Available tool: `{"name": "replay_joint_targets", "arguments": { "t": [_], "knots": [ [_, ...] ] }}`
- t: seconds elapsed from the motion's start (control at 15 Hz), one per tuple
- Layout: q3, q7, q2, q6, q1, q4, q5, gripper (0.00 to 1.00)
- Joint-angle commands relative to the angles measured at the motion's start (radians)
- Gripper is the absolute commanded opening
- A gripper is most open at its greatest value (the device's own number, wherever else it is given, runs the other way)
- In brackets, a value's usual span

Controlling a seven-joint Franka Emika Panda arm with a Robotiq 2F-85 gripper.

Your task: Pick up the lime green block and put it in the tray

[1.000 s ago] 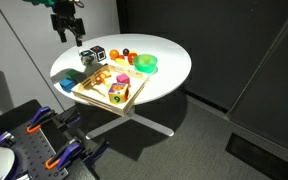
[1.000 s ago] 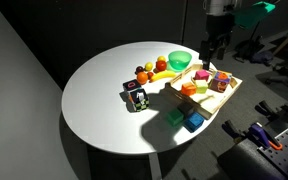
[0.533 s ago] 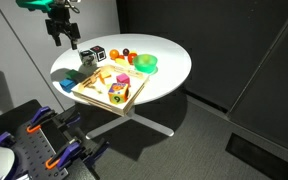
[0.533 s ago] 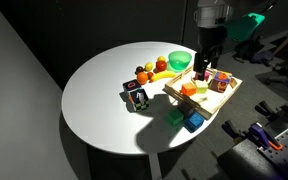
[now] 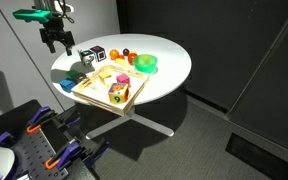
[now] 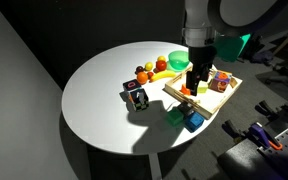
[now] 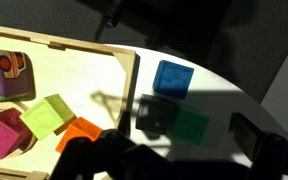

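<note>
Setting: dark-walled room, grey carpeted floor, round white table [image 6: 99, 90] on a pedestal.

1. Tray [image 7: 130, 80]: light wood with a raised rim, set at the table's edge. It holds a yellow-green cube [image 7: 46, 115], a magenta block [image 7: 2, 133] and an orange piece [image 7: 79, 132].
2. Lime green block [image 7: 189, 128]: on the tabletop outside the tray, near its wall and close to the table's rim. It lies in shadow. Also seen in an exterior view [image 6: 175, 117].
3. Blue block [image 7: 172, 78]: just beside item 2, also outside the tray.
4. Green bowl [image 6: 179, 60]: beyond the tray, not involved.
5. Gripper [image 6: 193, 85]: hangs above the tray's edge nearest the loose blocks. The jaws stand apart with nothing between them.

Hazards, as a judgement:
- A descent slightly off centre could knock the lime green block over the table's rim.
- A finger could land on the blue neighbour.
- The similar cube already in the tray invites a wrong pick.
- The shadow dulls the target's colour.
</note>
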Motion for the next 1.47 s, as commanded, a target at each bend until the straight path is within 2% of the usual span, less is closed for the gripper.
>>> {"name": "replay_joint_targets", "arguments": {
  "t": [0.0, 0.33, 0.73, 1.13, 1.4],
  "knots": [
    [0.015, 0.072, 0.033, 0.058, 0.020, -0.011, -0.027, 1.00],
    [0.017, 0.190, 0.089, 0.173, 0.051, -0.028, -0.046, 1.00],
    [-0.001, 0.230, 0.173, 0.323, 0.069, -0.033, -0.082, 1.00],
    [-0.025, 0.218, 0.245, 0.396, 0.090, -0.021, -0.121, 1.00],
    [-0.047, 0.240, 0.279, 0.402, 0.122, 0.001, -0.154, 1.00]
  ]
}}
